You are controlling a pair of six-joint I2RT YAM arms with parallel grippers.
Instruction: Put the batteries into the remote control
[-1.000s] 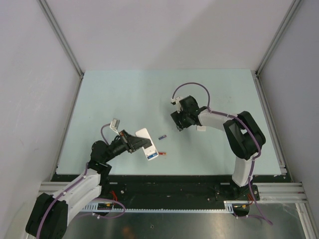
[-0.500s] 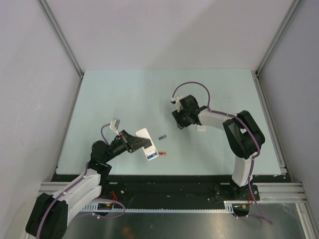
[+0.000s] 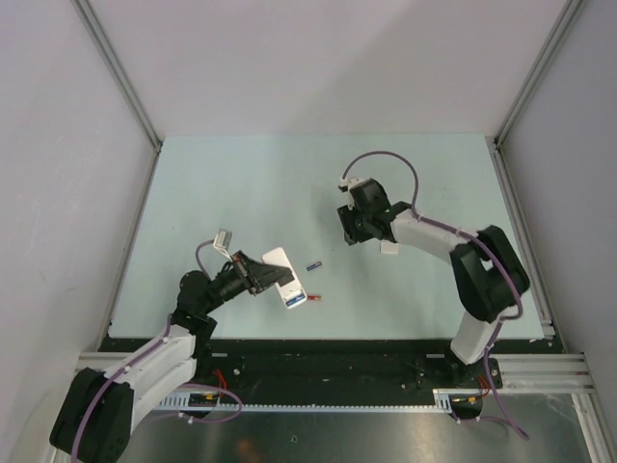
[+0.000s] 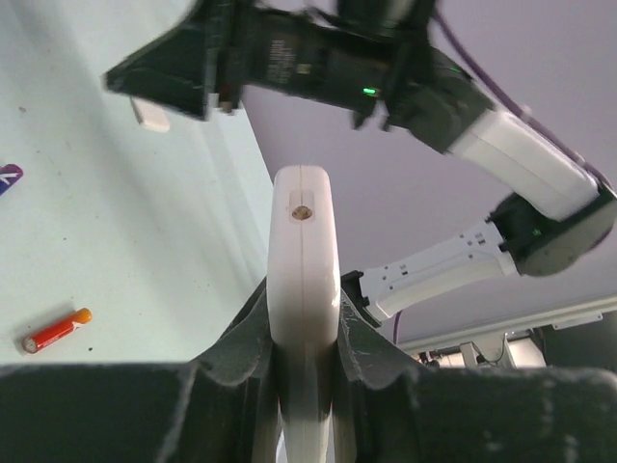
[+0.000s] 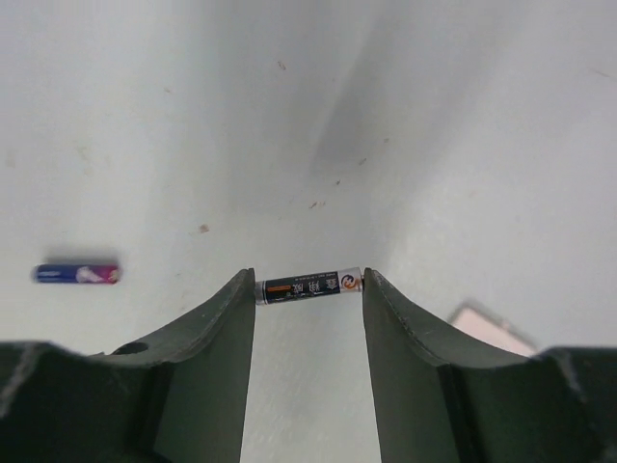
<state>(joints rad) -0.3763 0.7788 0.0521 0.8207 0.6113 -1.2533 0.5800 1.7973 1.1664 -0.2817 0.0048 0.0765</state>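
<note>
Right wrist view: right tool [image 5: 308, 282] tight end-to-end on dark battery [image 5: 308, 286]; left wrist view: left tool [image 4: 304, 304] tight around white remote [image 4: 302, 222].

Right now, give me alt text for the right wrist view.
A black battery, gripped end to end, spans the fingertips of the right gripper over the pale table. A dark blue-purple battery lies apart on the left.

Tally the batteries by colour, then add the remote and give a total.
blue-purple battery: 1
red battery: 1
black-and-silver battery: 1
remote control: 1
Total: 4
</note>
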